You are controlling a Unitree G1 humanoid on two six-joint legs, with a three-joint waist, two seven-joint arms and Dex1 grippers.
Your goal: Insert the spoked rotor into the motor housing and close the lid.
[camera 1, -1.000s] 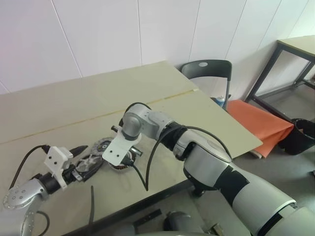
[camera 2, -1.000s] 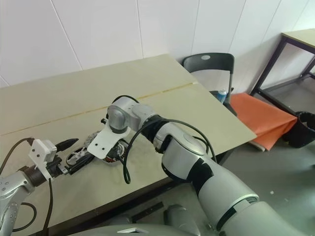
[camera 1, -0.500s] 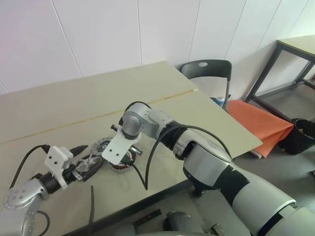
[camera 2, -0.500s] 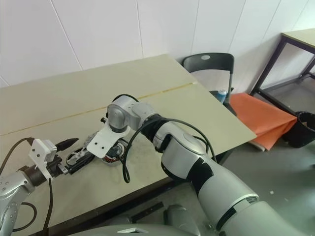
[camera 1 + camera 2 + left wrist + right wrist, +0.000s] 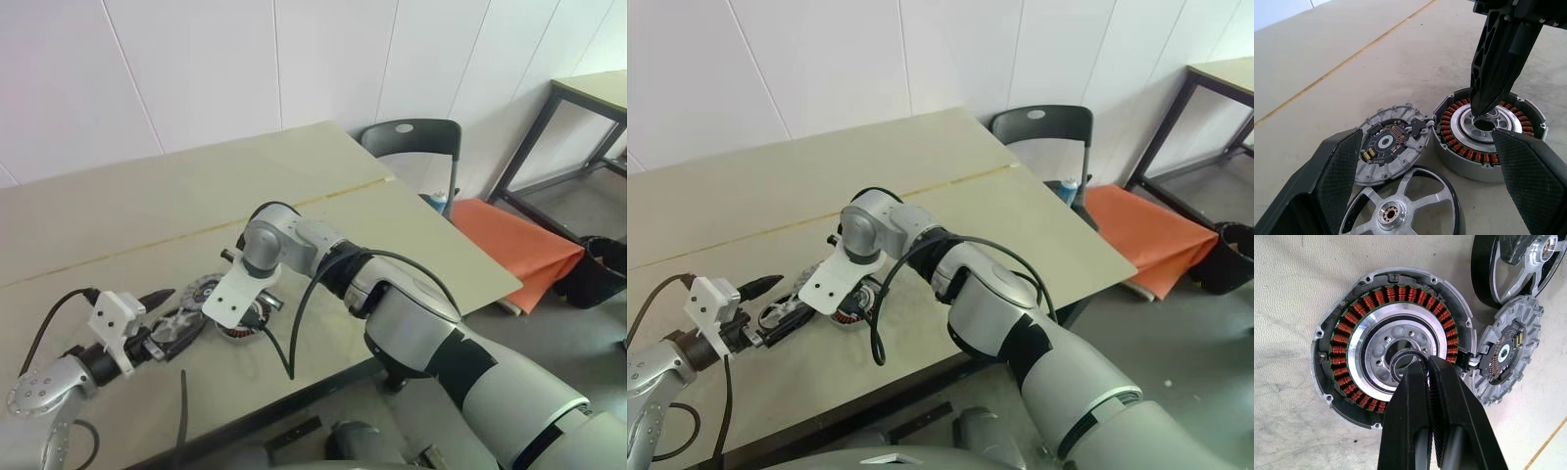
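The motor housing [image 5: 1339, 340] lies open on the table, a ring of copper windings around a silver core. My right gripper [image 5: 1425, 363] points steeply down into it, shut, with its tips at the dark ring of the central bore. The round lid [image 5: 1391, 143], circuit board facing up, leans against the housing's [image 5: 1488, 134] side. The spoked rotor [image 5: 1400, 211] lies flat on the table beside the lid. My left gripper [image 5: 1426, 134] stands wide open, one finger on each side of the rotor, not touching it. Both grippers sit near the table's front left [image 5: 171, 318].
The beige table [image 5: 392, 225] has a seam running across it and an edge close in front. A black cable [image 5: 183, 406] hangs off that edge. A dark chair [image 5: 411, 147], an orange sheet [image 5: 514, 245], a black bin [image 5: 598, 269] and a side table [image 5: 588, 98] stand to the right.
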